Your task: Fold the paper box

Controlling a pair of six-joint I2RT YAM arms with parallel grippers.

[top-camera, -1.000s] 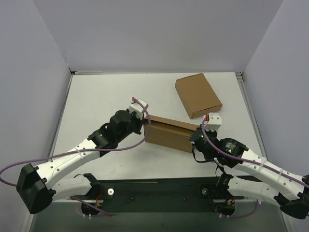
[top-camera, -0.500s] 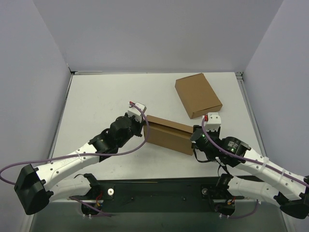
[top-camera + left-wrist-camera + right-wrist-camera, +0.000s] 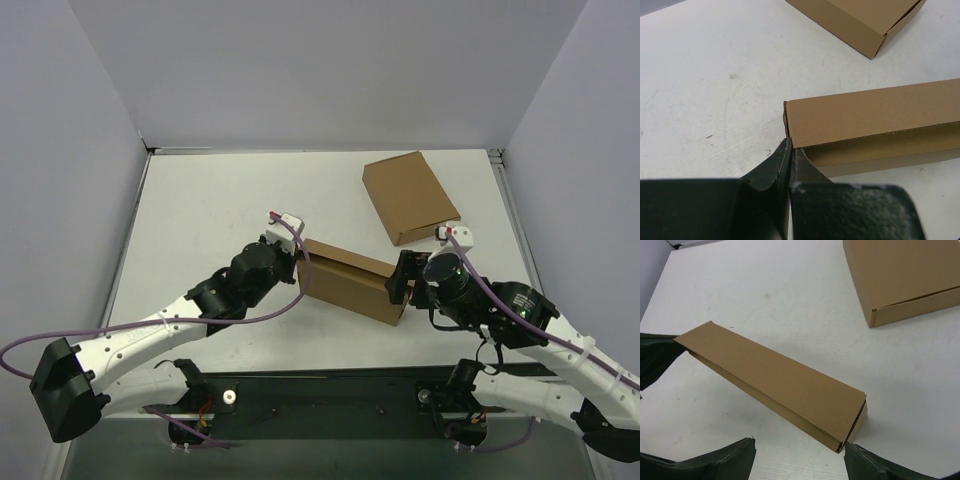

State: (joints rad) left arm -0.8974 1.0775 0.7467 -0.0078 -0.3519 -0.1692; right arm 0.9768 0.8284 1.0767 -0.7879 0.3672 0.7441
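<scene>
The paper box is a long brown cardboard piece folded into a narrow sleeve, lying slantwise in the middle of the table. My left gripper is shut on its left end; in the left wrist view the fingertips pinch the near wall at the corner of the paper box. My right gripper stands open just off the right end. In the right wrist view its fingers sit wide apart below the paper box and touch nothing.
A compact closed brown carton lies at the back right, also visible as the carton in the left wrist view and the carton in the right wrist view. Grey walls enclose the white table on three sides.
My right gripper has opened, let go of the box's right end and drawn back to the right. The left gripper keeps its hold and has shifted slightly.
</scene>
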